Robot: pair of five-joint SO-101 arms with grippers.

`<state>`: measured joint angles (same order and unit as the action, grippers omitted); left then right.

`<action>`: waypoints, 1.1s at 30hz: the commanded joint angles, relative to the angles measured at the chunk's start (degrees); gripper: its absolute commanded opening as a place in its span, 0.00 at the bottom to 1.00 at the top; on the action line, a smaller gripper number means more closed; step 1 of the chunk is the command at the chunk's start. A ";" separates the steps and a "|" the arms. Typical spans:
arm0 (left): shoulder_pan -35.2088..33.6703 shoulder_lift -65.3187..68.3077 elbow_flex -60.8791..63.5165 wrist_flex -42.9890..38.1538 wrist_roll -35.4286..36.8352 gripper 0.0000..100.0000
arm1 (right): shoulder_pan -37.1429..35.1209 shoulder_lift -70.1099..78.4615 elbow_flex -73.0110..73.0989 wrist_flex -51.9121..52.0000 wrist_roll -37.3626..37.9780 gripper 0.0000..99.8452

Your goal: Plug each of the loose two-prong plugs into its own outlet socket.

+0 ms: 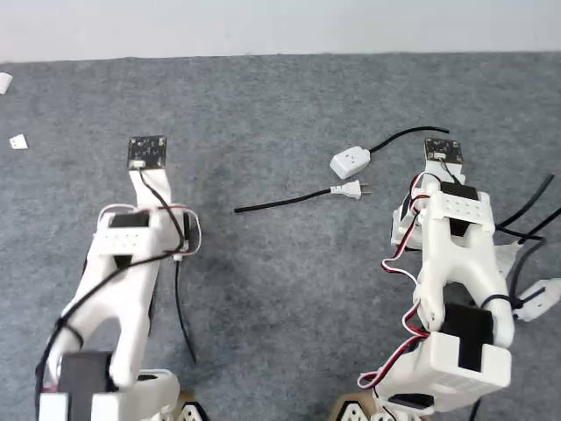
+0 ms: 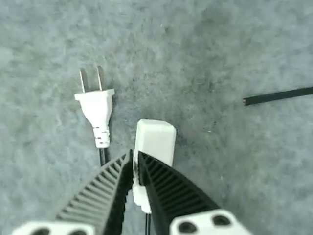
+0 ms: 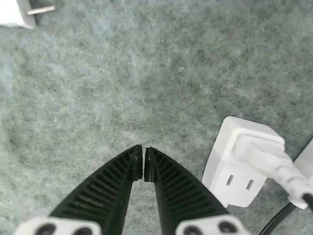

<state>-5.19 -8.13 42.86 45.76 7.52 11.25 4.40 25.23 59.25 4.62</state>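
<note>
Left gripper: jaws together, tips over the near end of a white socket block; whether they pinch its tail cannot be told. Two-prong plug: just beside that block, unplugged. Right gripper: jaws together, holding nothing, near a white outlet bearing a seated plug, its cord cut off at the edge. Mid-table socket and loose plug: near each other, apart.
</note>
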 commanded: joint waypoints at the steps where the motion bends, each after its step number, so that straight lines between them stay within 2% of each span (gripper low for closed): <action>1: -1.23 5.01 -7.52 2.55 0.44 0.01 | -0.57 -0.31 -0.18 -0.84 0.70 0.02; 6: -1.14 7.38 -9.80 3.78 0.44 0.01 | -0.48 -0.40 -0.18 -0.75 0.70 0.02; 14: 4.66 7.30 -6.29 3.96 0.44 0.01 | -0.40 -0.40 -0.18 -0.75 0.70 0.02; 20: 7.91 7.21 -5.93 8.00 0.44 0.01 | -0.31 -0.57 -0.18 -0.75 0.70 0.02; 26: 7.65 7.21 -6.55 6.68 0.44 0.01 | -0.31 -0.57 -0.18 -0.75 0.70 0.02; 31: 4.48 7.21 -9.71 5.45 -0.18 0.01 | -0.22 -0.75 -0.26 -0.66 0.62 0.02; 33: 4.13 7.21 -10.86 5.45 -2.37 0.01 | -0.31 -0.92 -0.44 -0.66 0.26 0.02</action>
<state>-0.44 -0.57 35.82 52.53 7.52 11.25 4.40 25.23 59.25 4.62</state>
